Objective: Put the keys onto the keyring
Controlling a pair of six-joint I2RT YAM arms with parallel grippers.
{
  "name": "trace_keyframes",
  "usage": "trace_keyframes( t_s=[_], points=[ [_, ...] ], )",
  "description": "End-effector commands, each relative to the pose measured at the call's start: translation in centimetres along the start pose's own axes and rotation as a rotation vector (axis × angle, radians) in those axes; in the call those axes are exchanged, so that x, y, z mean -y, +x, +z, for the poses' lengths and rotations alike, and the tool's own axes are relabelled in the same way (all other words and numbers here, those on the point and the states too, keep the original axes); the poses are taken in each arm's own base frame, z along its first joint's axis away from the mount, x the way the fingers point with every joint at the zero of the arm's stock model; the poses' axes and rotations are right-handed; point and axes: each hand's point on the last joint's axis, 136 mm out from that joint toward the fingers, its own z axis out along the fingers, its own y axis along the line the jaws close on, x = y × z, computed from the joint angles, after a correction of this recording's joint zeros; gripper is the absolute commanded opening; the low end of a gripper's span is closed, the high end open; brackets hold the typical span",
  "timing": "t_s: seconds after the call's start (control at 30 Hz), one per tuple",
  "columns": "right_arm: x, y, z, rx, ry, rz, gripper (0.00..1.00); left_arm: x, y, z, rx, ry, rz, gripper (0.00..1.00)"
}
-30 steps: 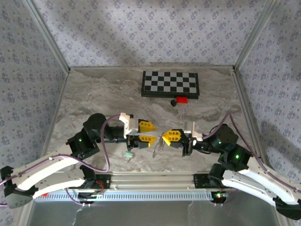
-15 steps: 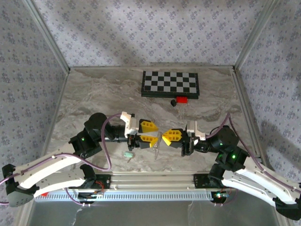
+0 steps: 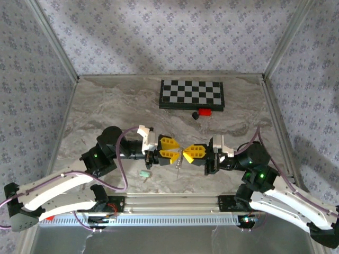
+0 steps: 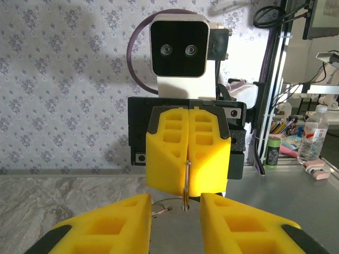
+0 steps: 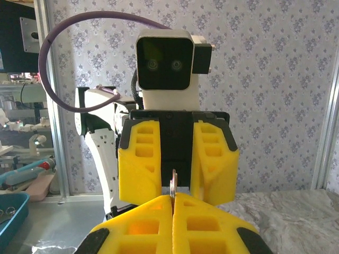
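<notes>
One key (image 3: 144, 173) near left fingers (image 3: 168, 142)

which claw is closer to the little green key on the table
Left. The left claw sits just beyond and right of the key; the right claw faces it from farther right.

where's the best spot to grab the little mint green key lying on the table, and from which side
Take the key by its mint head, probably straight down from above: it lies flat on the table, so its sides offer little to pinch, and the head looks broader than the thin blade. The left gripper is nearest and open.
</notes>
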Motion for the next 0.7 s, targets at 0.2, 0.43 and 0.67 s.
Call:
trace_keyframes(
  t_s=[0.2,0.43,0.67],
  points=[
    [-0.33,-0.73,0.09,0.040,-0.028,-0.001,0.00,0.92,-1.41,0.14,0.048,0.051,0.016,0.20],
    [-0.32,-0.87,0.10,0.050,-0.032,-0.004,0.00,0.94,-1.35,0.23,0.045,0.054,0.016,0.15],
    [-0.37,-1.28,-0.01,0.070,-0.040,-0.009,0.00,0.92,-1.34,0.17,0.045,0.051,0.015,0.16]
  ],
)
